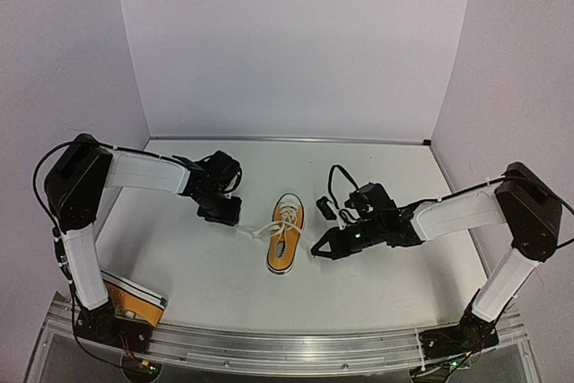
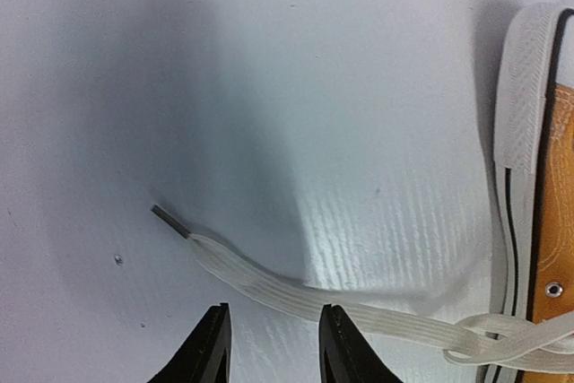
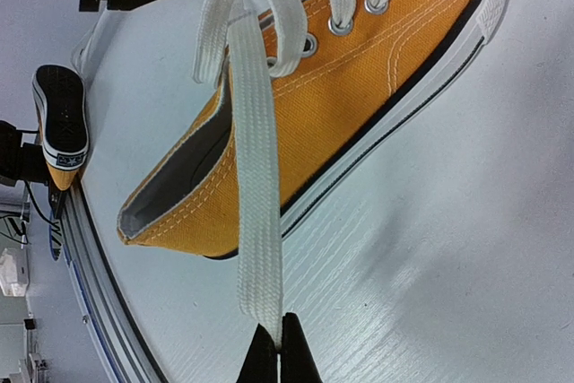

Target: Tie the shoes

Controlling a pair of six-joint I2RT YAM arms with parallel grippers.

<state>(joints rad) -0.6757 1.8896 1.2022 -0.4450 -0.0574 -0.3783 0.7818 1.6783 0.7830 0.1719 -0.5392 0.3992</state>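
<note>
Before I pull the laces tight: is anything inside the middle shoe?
Nothing visible: the shoe shows only grey lining at its heel opening. The toe end is hidden under the laced upper, and the lace held by the right gripper crosses the opening.

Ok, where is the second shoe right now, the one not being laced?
In the top view the second shoe lies at the near left edge of the table, beside the left arm's base, well apart from the centre shoe.
</note>
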